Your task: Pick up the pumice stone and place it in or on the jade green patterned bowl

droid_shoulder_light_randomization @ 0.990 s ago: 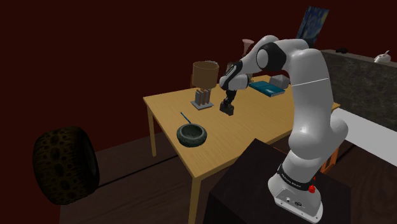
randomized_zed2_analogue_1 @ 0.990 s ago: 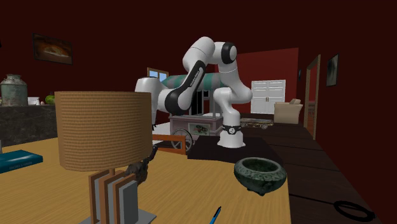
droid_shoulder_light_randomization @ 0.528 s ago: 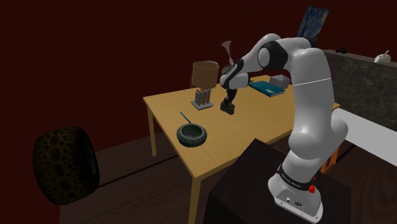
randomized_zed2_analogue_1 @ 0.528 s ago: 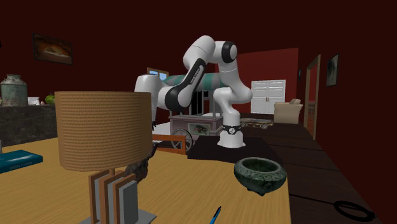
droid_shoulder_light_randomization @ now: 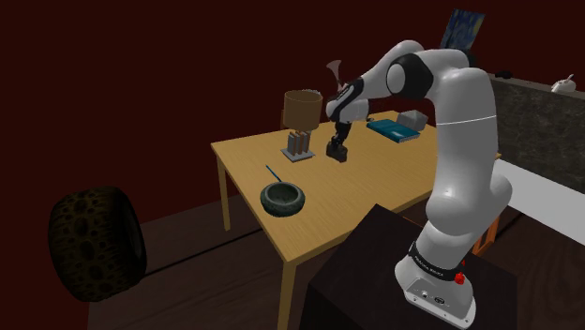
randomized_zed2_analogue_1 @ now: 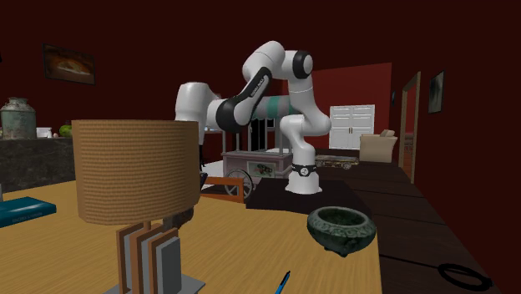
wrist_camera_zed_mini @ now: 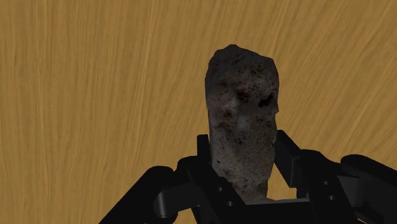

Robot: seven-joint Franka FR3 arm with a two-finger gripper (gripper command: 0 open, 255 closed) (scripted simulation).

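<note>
Items counted on the wooden table (droid_shoulder_light_randomization: 366, 192): one pumice stone (wrist_camera_zed_mini: 243, 121), grey and pitted with dark specks; one dark green patterned bowl (droid_shoulder_light_randomization: 283, 198); one blue pen (droid_shoulder_light_randomization: 274, 174) near the bowl; one lamp (droid_shoulder_light_randomization: 302, 109) with a woven shade; one teal book (droid_shoulder_light_randomization: 392, 129). One white arm (droid_shoulder_light_randomization: 461, 141) rises from its stand (droid_shoulder_light_randomization: 427, 281) at the shoulder view's lower right, bends high at the elbow and reaches up and to the left; its forearm angles down so that the gripper (droid_shoulder_light_randomization: 337, 154) points at the tabletop between the lamp and the teal book. In the wrist view the two black fingers (wrist_camera_zed_mini: 285, 156) stand partly closed and clasp the stone's lower part between them, its upper part jutting beyond the tips; whether the stone clears the tabletop cannot be told. The bowl sits near the table's front edge, well apart from the gripper.
</note>
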